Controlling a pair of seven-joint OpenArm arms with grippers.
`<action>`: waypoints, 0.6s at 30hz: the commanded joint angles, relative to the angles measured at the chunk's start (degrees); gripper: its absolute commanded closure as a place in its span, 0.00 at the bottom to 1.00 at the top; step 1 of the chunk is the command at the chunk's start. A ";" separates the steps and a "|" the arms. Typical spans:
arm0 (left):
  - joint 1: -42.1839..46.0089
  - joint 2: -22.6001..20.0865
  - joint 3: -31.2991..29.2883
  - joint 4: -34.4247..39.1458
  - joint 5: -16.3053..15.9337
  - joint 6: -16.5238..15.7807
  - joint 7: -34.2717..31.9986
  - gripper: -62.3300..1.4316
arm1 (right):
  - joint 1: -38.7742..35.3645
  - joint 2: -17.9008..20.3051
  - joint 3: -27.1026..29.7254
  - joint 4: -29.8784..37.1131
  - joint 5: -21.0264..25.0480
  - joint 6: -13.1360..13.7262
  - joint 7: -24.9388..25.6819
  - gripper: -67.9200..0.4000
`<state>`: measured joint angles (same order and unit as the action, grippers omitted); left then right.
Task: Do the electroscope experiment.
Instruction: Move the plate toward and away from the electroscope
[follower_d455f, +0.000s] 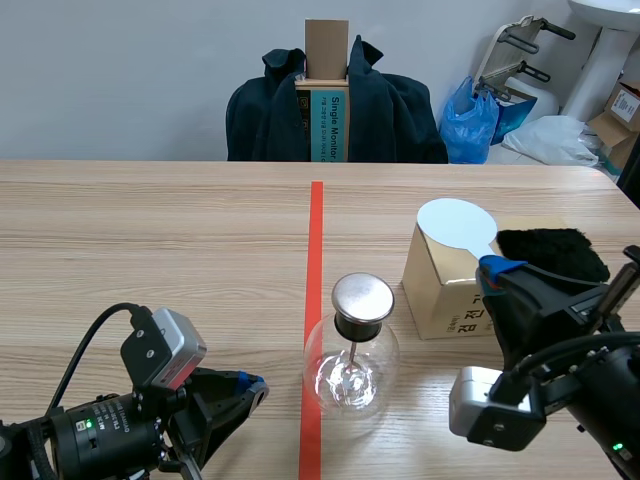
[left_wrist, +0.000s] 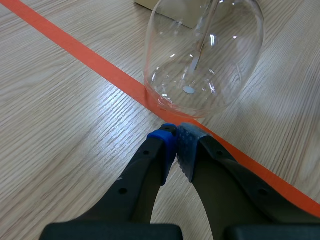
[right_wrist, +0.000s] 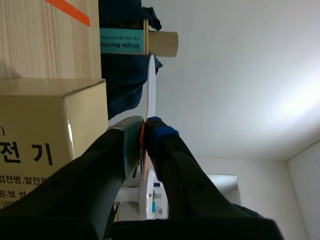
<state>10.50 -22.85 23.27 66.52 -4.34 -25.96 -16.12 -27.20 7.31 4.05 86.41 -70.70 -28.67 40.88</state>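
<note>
I am pinching the thin stem of the white paddle (follower_d455f: 456, 222) in my right hand (follower_d455f: 497, 268), fingers closed hard on it, with the round disc standing up and away beyond my fingertips. The paddle's long axis is running from my grip toward the far side of the table, leaning a little to my left. I am holding it over the box (follower_d455f: 440, 295), and the black fur (follower_d455f: 552, 255) is lying on the box top just to the right of my grip.

The flask (follower_d455f: 351, 365) is standing upright on the tape (follower_d455f: 316, 230), lower than my right hand and off to its left. Its metal cap (follower_d455f: 362, 297) is facing up, well apart from the disc.

My left hand (left_wrist: 176, 137) is resting low on the table with its fingers pressed together on nothing, tips just short of the flask's base.

The left is nearer the glass, but the right is carrying the paddle. I judge that the move belongs to the right: swinging left and down to bring the disc over the cap.
</note>
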 joint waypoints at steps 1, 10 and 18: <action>-0.04 0.28 -0.17 1.40 -0.50 -0.17 -0.96 0.95 | 0.55 0.63 0.39 1.29 0.63 -0.48 -0.63 0.98; -0.04 0.28 -0.17 1.40 -0.50 -0.17 -2.49 0.95 | 0.70 0.63 0.37 1.29 0.59 -0.48 5.07 0.98; -0.04 0.28 -0.17 1.40 -0.50 -0.17 -2.47 0.95 | 0.70 0.63 0.37 1.29 0.59 -0.48 16.20 0.98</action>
<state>10.50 -22.85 23.27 66.52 -4.34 -25.96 -17.63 -27.20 7.31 4.05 86.41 -70.72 -28.69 56.66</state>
